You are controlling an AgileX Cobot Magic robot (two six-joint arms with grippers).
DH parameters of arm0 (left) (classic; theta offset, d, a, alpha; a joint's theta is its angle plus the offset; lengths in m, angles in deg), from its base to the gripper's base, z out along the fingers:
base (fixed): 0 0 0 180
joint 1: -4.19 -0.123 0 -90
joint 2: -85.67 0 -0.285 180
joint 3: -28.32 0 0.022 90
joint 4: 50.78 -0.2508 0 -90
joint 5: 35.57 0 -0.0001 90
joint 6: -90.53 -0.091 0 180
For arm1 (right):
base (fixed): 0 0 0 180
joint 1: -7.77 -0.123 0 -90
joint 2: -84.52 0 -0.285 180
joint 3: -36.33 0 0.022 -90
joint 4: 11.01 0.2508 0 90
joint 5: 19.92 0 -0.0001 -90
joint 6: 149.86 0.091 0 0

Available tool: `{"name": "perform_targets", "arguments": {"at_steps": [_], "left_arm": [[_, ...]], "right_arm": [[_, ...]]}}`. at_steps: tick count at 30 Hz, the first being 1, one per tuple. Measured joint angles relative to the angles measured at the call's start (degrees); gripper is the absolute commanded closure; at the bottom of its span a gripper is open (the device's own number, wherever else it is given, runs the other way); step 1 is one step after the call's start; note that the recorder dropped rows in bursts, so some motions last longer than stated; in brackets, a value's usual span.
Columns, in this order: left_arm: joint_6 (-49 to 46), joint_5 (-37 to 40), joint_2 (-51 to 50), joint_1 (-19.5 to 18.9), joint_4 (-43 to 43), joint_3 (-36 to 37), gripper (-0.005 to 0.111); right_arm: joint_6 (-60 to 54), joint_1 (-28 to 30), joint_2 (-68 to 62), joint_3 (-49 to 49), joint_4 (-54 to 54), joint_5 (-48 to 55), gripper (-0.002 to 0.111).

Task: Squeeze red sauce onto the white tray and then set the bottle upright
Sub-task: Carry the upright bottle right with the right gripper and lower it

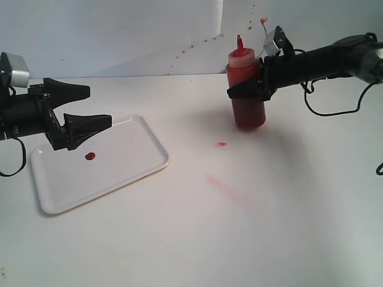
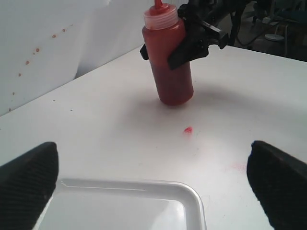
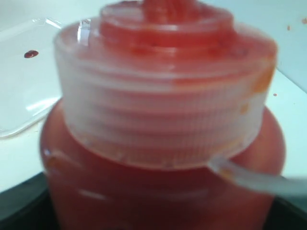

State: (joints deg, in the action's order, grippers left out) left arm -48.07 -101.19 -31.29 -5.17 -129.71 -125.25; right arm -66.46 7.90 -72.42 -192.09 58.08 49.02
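At upper right of the exterior frame, the right gripper (image 1: pixel 247 85) is closed on the upright bottle (image 1: pixel 249 112), well apart from the white tray (image 1: pixel 122 162); uneven jaw release could topple it.

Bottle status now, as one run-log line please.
bottle: upright, off tray | right gripper: shut on bottle | left gripper: open over white tray | red sauce: blob on tray

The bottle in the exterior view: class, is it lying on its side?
No, the bottle stands upright on the table with its nozzle pointing up.
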Motion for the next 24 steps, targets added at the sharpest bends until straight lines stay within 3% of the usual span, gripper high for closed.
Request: {"name": "perform_targets", "arguments": {"at_steps": [24], "left_arm": [[0.0, 0.0, 0.0, 0.0, 0.0, 0.0, 0.002]], "right_arm": [[0.7, 2.6, 0.0, 0.0, 0.7, 0.1, 0.108]]}}
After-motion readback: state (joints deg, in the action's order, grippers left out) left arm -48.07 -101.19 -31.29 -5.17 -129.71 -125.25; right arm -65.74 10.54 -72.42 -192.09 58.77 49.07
